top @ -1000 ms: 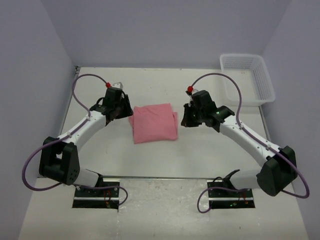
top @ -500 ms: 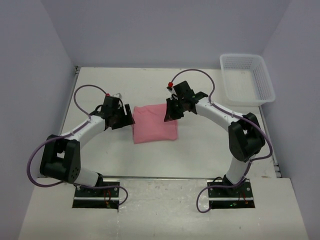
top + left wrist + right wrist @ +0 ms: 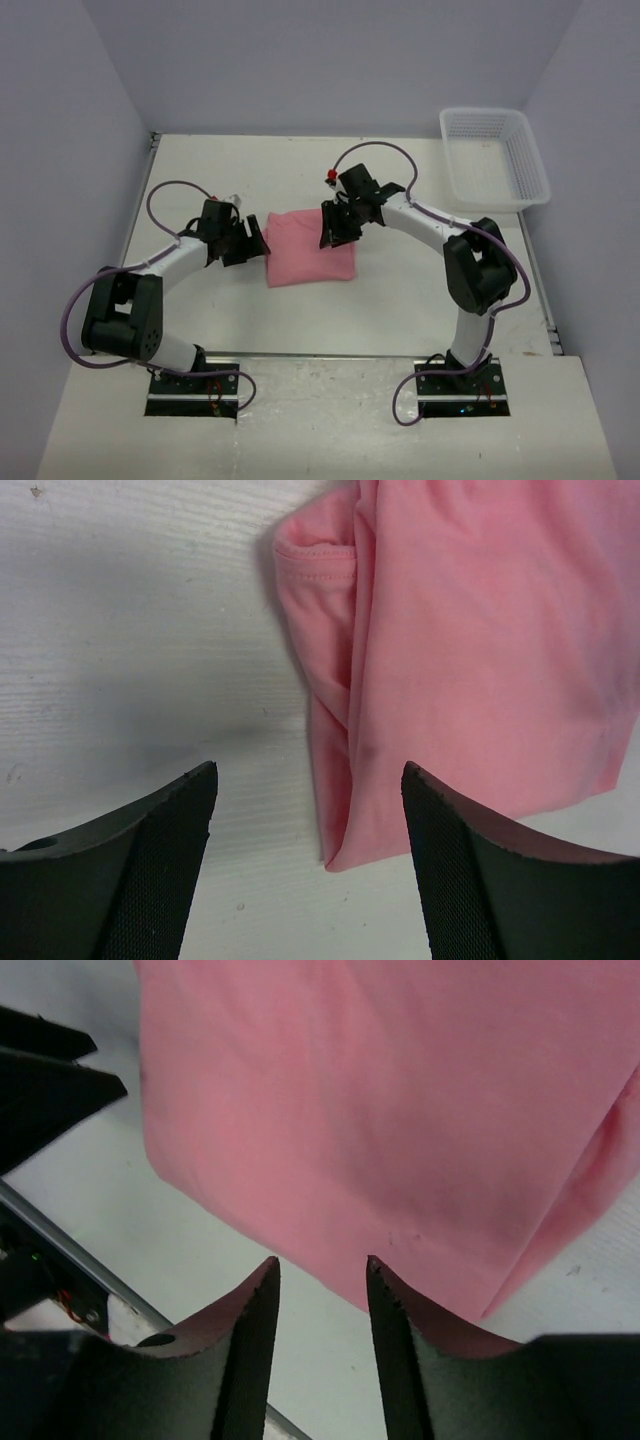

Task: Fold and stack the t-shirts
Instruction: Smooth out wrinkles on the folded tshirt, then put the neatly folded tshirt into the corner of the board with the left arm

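Top external: the shirt is lying folded, probably being tidied; left fingers are gaping wide at its edge, right fingers narrow, empty. Next needs pinching that edge.

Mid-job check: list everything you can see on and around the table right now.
Shirt: one, salmon pink, folded, table centre.
Basket: one, white mesh, far right corner.
Table: one, white, under everything.
Cables: two, purple, one looping along each arm.
Left arm: white and black, at shirt's left edge, jaws wide open.
Right arm: white and black, over shirt's far right part, jaws narrowly apart.
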